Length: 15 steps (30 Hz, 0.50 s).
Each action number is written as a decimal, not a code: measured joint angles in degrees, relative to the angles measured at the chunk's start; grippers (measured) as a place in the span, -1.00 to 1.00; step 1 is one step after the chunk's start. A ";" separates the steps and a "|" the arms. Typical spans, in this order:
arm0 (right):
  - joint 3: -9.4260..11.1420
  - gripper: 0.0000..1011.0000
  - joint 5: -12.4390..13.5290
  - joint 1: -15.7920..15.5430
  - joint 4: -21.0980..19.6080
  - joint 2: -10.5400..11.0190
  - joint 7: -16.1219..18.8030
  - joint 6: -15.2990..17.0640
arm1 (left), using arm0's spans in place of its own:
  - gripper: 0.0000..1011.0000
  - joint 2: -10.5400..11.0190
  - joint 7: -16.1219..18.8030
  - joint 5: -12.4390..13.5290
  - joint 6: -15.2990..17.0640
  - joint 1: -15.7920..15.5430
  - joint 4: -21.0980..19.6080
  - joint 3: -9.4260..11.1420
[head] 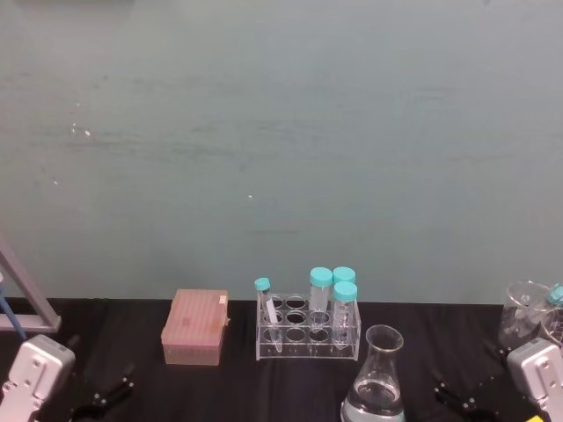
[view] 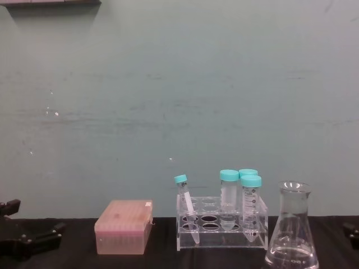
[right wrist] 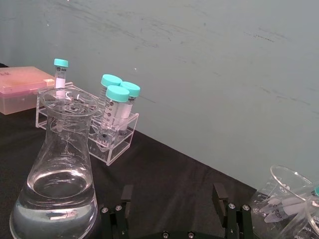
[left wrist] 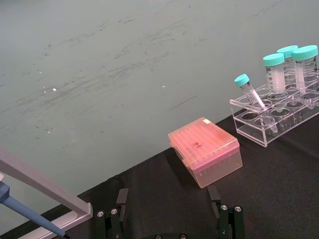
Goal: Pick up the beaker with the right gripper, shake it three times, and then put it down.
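In the head view's lower left corner, the left claw [head: 104, 394] is sitting low over the black counter [head: 264, 391], and its wrist view is showing the fingers [left wrist: 119, 199] spread wide with nothing between them; it is looking parked and is taking no part in the job. Moving right, a pink lidded box [head: 195, 327] is lying near the counter's back edge. Just right of it, a clear tube rack [head: 308, 330] is holding four teal-capped tubes [head: 344, 303], the leftmost one leaning. Right of centre at the bottom of the head view, the beaker [head: 376, 380] is standing upright on the counter in front of the rack's right end, with some clear liquid lying in its wide base. In the chest view it is rising at the lower right, taller than the rack. Nothing is touching it. Further right, in the lower right corner, the right claw [head: 462, 396] is hovering low, clearly apart from the beaker. Its wrist view is showing the two fingers [right wrist: 219, 194] standing wide open and gripping nothing, with bare counter between them and the beaker off to one side rather than in line with the gap. At the far right edge, clear glass vessels [head: 525, 309] are standing with small items inside. Judging from this, the task is sitting at its very start: the reach, the grasp on the beaker, the lift, all three shakes and the setting down are all waiting to be done.
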 joint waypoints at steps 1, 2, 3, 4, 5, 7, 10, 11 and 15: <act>0.00 0.98 0.00 0.00 0.00 0.00 0.00 0.00 | 0.98 0.00 0.00 0.00 0.00 0.00 0.00 0.00; 0.00 0.98 0.00 0.00 0.00 0.00 0.00 0.00 | 0.98 0.00 0.00 0.00 0.00 0.00 0.00 0.00; 0.00 0.98 0.00 0.00 0.00 0.00 0.00 0.00 | 0.98 0.00 0.00 0.00 0.00 0.00 0.00 0.00; 0.00 0.98 0.00 0.00 0.00 0.00 0.00 0.00 | 0.98 0.00 0.00 0.00 0.00 0.00 0.00 0.00; 0.00 0.98 0.00 0.00 0.00 0.00 0.00 0.00 | 0.98 0.00 0.00 0.00 0.00 0.00 0.00 0.00; 0.00 0.98 0.00 0.00 0.00 0.00 0.00 0.00 | 0.98 0.00 0.00 0.00 0.00 0.00 0.00 0.00; 0.00 0.98 0.00 0.00 0.00 0.00 0.00 0.00 | 0.98 0.00 0.00 0.00 0.00 0.00 0.00 0.00; 0.00 0.98 0.00 0.00 0.00 0.00 0.00 0.00 | 0.98 0.00 0.00 0.00 0.00 0.00 0.00 0.00; 0.00 0.98 0.00 0.00 0.00 0.00 0.00 0.00 | 0.98 0.00 0.00 0.00 0.00 0.00 0.00 0.00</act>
